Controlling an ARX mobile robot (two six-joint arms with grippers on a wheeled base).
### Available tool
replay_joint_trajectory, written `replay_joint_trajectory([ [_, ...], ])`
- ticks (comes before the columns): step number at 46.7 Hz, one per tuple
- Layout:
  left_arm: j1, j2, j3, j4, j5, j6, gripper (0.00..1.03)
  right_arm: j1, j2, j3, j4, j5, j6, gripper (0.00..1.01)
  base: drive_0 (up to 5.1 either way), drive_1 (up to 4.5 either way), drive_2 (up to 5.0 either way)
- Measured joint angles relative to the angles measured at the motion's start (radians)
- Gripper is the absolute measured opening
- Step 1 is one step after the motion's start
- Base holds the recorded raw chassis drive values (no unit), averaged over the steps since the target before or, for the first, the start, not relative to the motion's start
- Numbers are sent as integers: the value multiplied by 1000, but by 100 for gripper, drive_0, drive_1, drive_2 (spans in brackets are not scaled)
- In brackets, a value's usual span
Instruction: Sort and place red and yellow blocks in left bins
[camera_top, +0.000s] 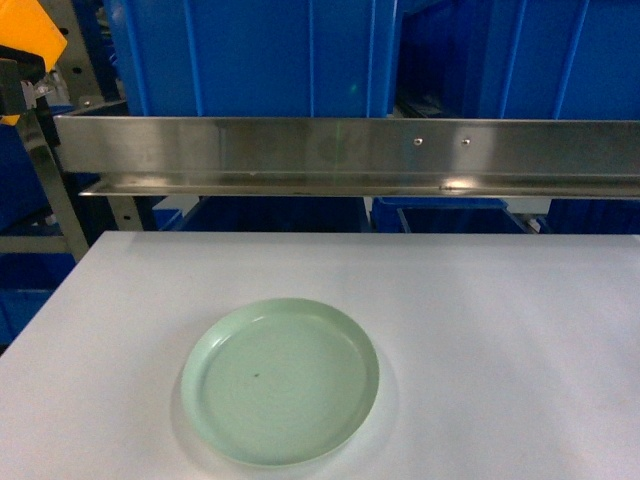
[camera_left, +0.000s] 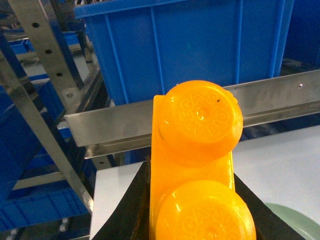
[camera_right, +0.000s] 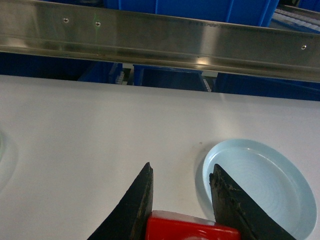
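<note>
At the far upper left of the head view, about ten o'clock from the pale green plate (camera_top: 280, 381), the left gripper (camera_top: 22, 75) is raised beside the rack upright with the orange-yellow brick (camera_top: 30, 38) in it. Only a corner of brick and gripper shows there. The left wrist view shows it close: the left gripper (camera_left: 192, 200) is clamped on the orange-yellow brick (camera_left: 197, 160), black fingers (camera_left: 131, 210) pressing both long sides, its two round studs facing the camera. Beyond the brick, at twelve o'clock, stands a large blue crate (camera_left: 190, 45) on the shelf above a steel rail (camera_left: 110, 125). A perforated steel upright (camera_left: 45, 45) slants at the left, and an edge of the green plate (camera_left: 295, 220) shows at five o'clock.

In the middle of the head view the pale green plate sits on the white table (camera_top: 500, 330). The steel rail (camera_top: 350, 150) runs across above the table's far edge, with a blue crate (camera_top: 260, 55) behind it at twelve o'clock and another at one o'clock.

On the right, seen only by the right wrist camera, the right gripper (camera_right: 182, 200) grips the red brick (camera_right: 192, 227) between its two black fingers (camera_right: 135, 205), well above the table. A pale blue plate (camera_right: 260, 185) lies on the table at three o'clock from the gripper, just beside the right finger. The rail (camera_right: 160, 37) crosses the top, with blue crates behind it.
</note>
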Motion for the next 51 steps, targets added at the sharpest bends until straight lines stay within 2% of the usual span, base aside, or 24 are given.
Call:
replay_joint_trajectory([
  [29, -2, 0, 0, -1, 3, 0, 27, 0, 0, 0, -2, 0, 0, 29, -457, 58, 398],
  [51, 0, -2, 0, 0, 1, 0, 27, 0, -1, -1, -2, 0, 0, 29, -496, 220, 264],
])
